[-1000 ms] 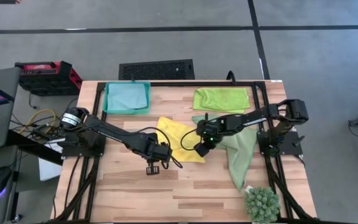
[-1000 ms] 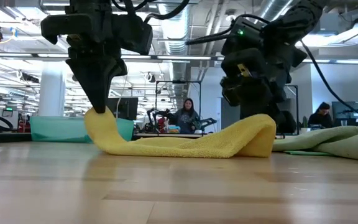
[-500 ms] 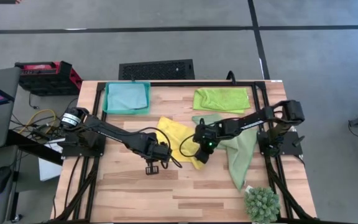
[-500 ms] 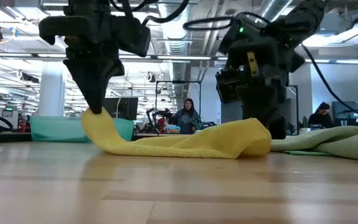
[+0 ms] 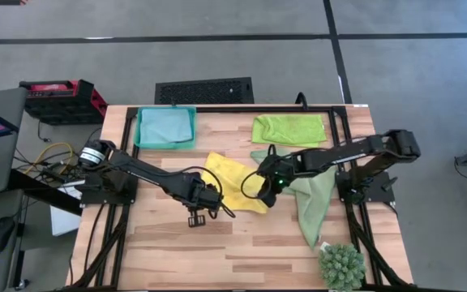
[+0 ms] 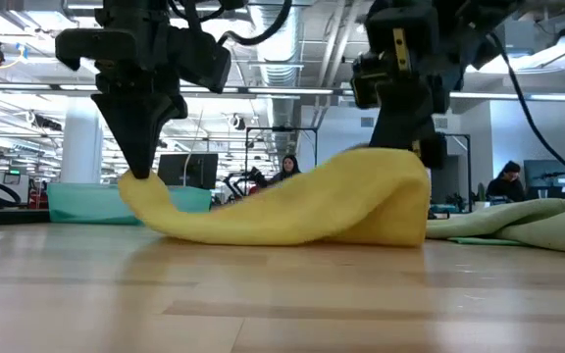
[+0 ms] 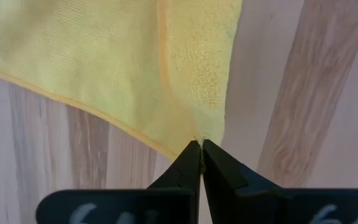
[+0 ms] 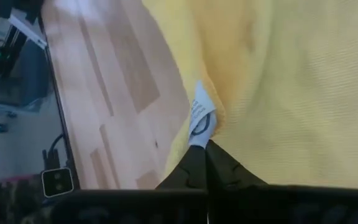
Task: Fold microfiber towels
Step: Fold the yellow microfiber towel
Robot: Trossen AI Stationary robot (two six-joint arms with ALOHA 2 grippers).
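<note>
The yellow towel (image 5: 232,180) lies mid-table, both near corners raised and its middle (image 6: 263,227) sagging onto the wood. My left gripper (image 5: 203,199) is shut on the towel's left corner, pointing straight down. My right gripper (image 5: 267,193) is shut on the right corner, slanting down, and holds it higher. A sage green towel (image 5: 314,195) lies spread at the right, partly under the right arm. A lime green towel (image 5: 290,130) lies flat at the far right. My left gripper pinches the yellow towel's near left corner (image 7: 199,132) between its two fingertips, from above and pointing down. The hemmed edge runs off to one side of the fingers. The corner (image 6: 130,186) is held a little above the table, and the cloth slopes down from it. My right gripper pinches the yellow towel's near right corner (image 8: 194,134) between its two fingertips, right at the small white tag (image 8: 199,117). The fingers slant down from the table's right. That end (image 6: 400,172) is lifted clear and the cloth drapes below it, folding onto the table.
A teal-green tray (image 5: 166,127) stands at the far left of the table. A small spiky plant (image 5: 341,266) sits at the near right corner. Bare wood lies along the near edge (image 5: 217,251). People and desks show in the room beyond the table.
My right gripper has dipped to the yellow towel's right corner, taken hold of it and risen. That end now stands well above the table and the cloth has humped up toward it, while the left corner has stayed where it was.
</note>
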